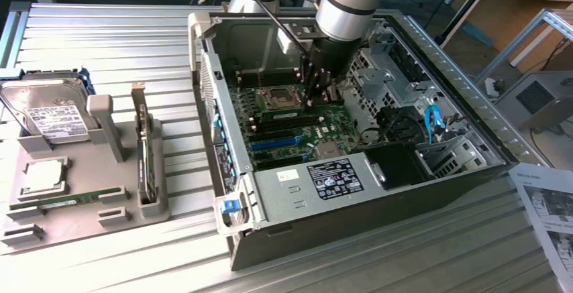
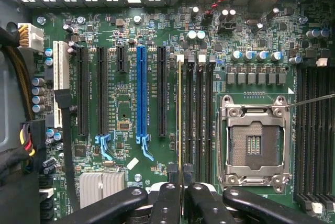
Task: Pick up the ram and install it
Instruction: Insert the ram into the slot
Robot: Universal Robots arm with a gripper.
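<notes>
The ram appears edge-on as a thin, long strip. It stands upright along the outermost of the black memory slots, on the side away from the CPU socket. My gripper is shut on the ram's top edge, its black fingers pressed to either side. Whether the ram sits fully in its slot cannot be told. In the exterior view the gripper reaches straight down into the open computer case, over the motherboard.
A grey fixture tray lies at the exterior view's left. It holds a hard drive, an upright card with a bracket, a processor and another green stick. Expansion slots and cables flank the memory bank.
</notes>
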